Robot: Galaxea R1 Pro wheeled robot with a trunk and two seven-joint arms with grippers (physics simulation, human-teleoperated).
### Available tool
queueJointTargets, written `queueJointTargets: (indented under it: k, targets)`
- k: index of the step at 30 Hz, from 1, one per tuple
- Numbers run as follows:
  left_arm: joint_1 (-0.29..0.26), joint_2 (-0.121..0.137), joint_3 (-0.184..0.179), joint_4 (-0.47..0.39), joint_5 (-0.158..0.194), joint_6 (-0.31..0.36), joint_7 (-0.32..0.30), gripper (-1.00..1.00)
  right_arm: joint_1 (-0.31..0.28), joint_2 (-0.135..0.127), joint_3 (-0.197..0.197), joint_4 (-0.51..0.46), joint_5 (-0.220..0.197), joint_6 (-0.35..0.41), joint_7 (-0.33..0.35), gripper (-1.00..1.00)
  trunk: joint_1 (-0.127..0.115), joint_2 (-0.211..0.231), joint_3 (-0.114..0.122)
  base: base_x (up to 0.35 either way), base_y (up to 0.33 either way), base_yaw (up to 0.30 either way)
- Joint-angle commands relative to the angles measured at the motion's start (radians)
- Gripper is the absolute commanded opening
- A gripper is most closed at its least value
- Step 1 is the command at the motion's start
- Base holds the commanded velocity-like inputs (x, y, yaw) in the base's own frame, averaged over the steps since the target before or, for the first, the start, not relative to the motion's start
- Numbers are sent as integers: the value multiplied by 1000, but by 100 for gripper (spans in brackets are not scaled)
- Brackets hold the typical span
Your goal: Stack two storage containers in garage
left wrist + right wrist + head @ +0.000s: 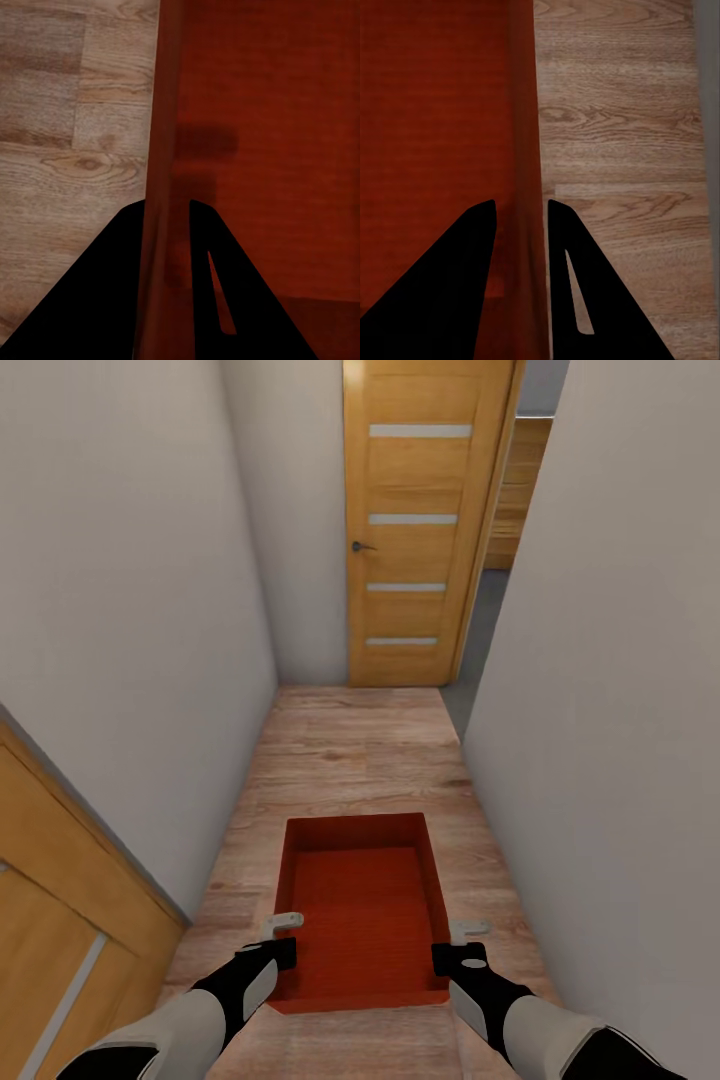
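The storage container [362,915] is held by both side walls, left gripper [281,938] at 9 o'clock, right gripper [459,943] at 3 o'clock, its long axis toward 12 o'clock.

Orange-red open-top bin [362,920], rectangular, finely ribbed, empty. Held level above light wood-plank flooring in a narrow corridor, long axis pointing ahead, each side wall pinched between gripper fingers near the closer end.

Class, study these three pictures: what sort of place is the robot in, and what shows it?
Most likely a narrow indoor hallway: plain white walls close on both sides, a wood-plank floor running ahead, and a honey-coloured door at the end. Both grippers carry a red bin along it.
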Motion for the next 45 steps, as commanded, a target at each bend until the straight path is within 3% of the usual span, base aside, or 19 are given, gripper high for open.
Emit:
queueJointTargets:
  k: [1, 45]
  targets:
    - [1, 35, -40, 6, 34, 5, 5, -100, -1, -5, -25, -4, 5, -23, 41, -100, 1, -1, -1, 321, 0, 0]
    - [1, 34, -40, 6, 33, 5, 5, -100, -1, -4, -27, -4, 5, -23, 42, -100, 1, -1, -1, 321, 0, 0]
